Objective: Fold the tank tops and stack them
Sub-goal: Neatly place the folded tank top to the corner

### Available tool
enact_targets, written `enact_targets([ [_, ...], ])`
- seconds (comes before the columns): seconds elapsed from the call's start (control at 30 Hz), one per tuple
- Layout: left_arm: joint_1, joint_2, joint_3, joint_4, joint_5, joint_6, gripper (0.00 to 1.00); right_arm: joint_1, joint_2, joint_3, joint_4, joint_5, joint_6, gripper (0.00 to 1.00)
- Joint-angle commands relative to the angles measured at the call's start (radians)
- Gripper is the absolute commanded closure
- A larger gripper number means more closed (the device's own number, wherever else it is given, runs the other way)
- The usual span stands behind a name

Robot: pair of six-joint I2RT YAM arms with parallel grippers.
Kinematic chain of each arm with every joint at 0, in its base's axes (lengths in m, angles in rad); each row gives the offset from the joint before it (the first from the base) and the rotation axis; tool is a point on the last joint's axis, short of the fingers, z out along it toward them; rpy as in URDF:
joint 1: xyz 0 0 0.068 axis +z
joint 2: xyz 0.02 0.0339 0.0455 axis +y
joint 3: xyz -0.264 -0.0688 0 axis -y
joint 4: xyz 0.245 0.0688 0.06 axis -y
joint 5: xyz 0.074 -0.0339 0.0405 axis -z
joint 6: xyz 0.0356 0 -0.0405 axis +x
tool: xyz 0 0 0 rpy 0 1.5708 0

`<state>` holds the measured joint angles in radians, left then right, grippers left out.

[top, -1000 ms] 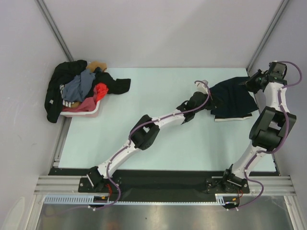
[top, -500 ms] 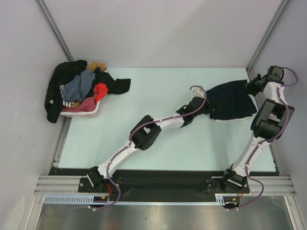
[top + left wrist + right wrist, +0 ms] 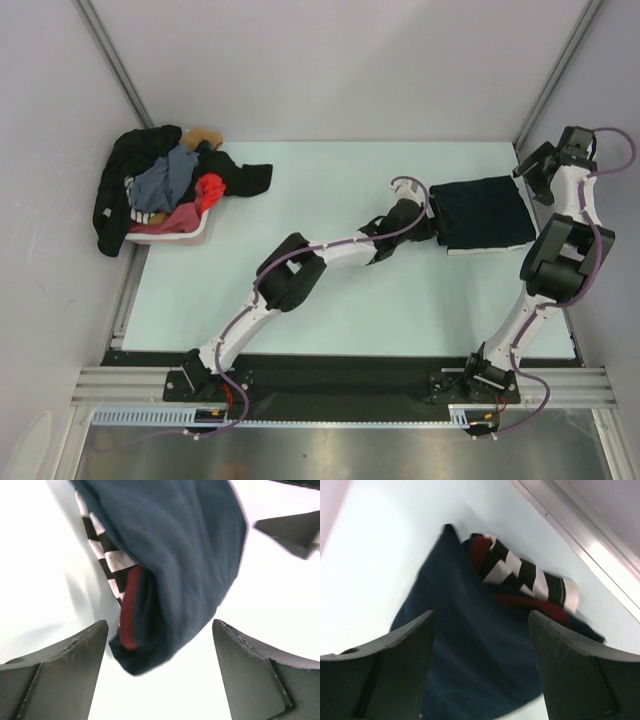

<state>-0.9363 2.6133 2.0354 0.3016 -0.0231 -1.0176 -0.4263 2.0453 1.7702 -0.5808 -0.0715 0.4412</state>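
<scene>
Folded navy jersey lies lengthwise left-right, upper right, over the striped top; both arms' jaws apart; laundry basket upper left.

The dark navy tank top lies folded into a flat, roughly rectangular pad at about two o'clock on the counter, near its right edge. It rests on the black-and-white striped tank top, which is mostly covered. From above, only a pale strip of it shows along the navy top's six o'clock edge. Dark red trim shows at a folded corner of the navy top, where the cloth bulges slightly.
</scene>
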Motion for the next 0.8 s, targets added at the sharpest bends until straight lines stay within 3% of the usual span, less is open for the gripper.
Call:
enact_targets([
  [0.0,0.022,-0.226,-0.111,0.042,-0.051,0.099,0.10,0.040,-0.189,-0.024,0.007,0.147,-0.045,0.21],
  [0.1,0.039,-0.361,-0.232,0.044,-0.074,0.161,0.10,0.046,-0.264,-0.096,0.054,0.081,-0.038,0.28],
  [0.2,0.050,-0.462,-0.358,0.031,-0.090,0.217,0.10,0.032,-0.310,-0.211,0.189,-0.185,0.040,0.57],
  [0.23,0.057,-0.523,-0.386,0.013,-0.089,0.231,0.10,0.029,-0.310,-0.251,0.294,-0.349,0.071,0.76],
  [0.3,0.065,-0.590,-0.472,-0.022,-0.093,0.254,0.11,0.027,-0.292,-0.352,0.418,-0.584,0.204,0.93],
  [0.33,0.076,-0.661,-0.509,-0.025,-0.095,0.257,0.11,0.032,-0.263,-0.392,0.569,-0.652,0.268,1.00],
  [0.43,0.099,-0.771,-0.677,-0.010,-0.098,0.257,0.12,0.070,-0.226,-0.550,0.897,-0.764,0.422,1.00],
  [0.57,0.119,-0.977,-0.892,-0.007,-0.120,0.277,0.12,0.109,-0.183,-0.681,1.073,-0.737,0.479,1.00],
  [0.77,0.131,-1.160,-1.081,-0.047,-0.158,0.329,0.12,0.071,0.048,-0.825,1.563,-0.761,0.727,1.00],
])
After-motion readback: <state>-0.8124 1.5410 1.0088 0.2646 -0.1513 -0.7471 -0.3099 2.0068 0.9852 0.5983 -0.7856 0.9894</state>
